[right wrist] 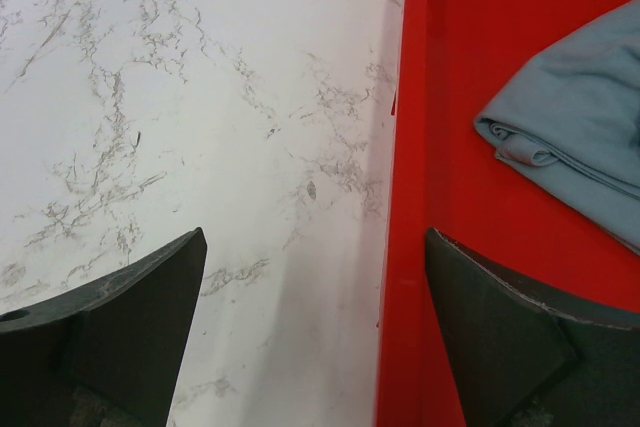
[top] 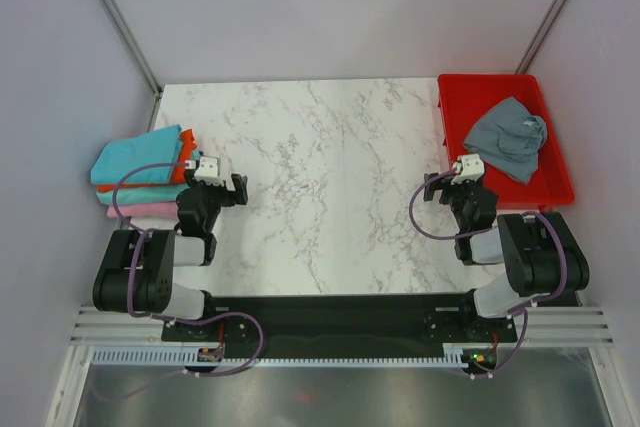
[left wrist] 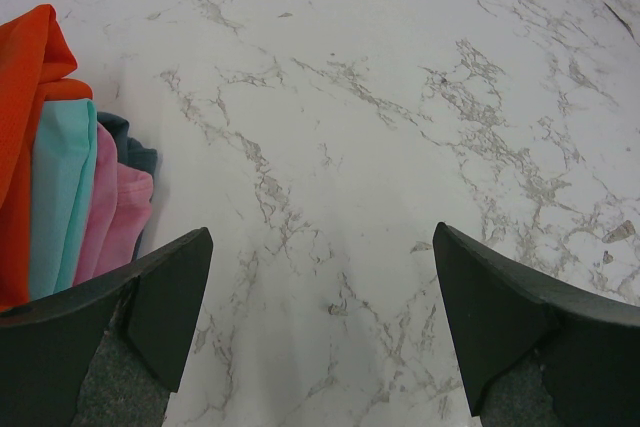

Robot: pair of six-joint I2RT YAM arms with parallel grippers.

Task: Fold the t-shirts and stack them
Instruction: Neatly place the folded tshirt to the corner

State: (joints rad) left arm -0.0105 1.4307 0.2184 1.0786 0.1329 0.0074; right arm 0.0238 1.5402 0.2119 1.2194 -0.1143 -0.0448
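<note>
Your two arms fill the bottom of the overhead view, the left arm (top: 150,267) folded back at lower left and the right arm (top: 530,252) folded back at lower right, neither one holding anything.

Now the marble table (top: 330,147), the biggest thing out there, spreads across the middle of the frame. At upper right you've got the red tray (top: 470,97) lying along the table's right edge. Over at middle left, a stack of folded t-shirts (top: 140,182) sits at the table's left edge: the turquoise shirt (top: 140,159) on top, the orange-red shirt (top: 180,171) poking out under it on the right, the pink shirt (top: 140,210) showing along the stack's lower edge. In the left wrist view a dark teal shirt (left wrist: 135,152) peeks out beside the pink. One more to note: the slate grey shirt (top: 507,135) lies crumpled inside the tray, toward its right side.

Down to your tools. Your left gripper (top: 238,188) hangs just right of the stack, jaws spread wide over bare marble. Your right gripper (top: 432,190) sits over the tray's left rim, near the lower left corner, jaws spread wide too; from its wrist camera, one finger shows over the marble and the other over the tray, with the grey shirt up at the right.
</note>
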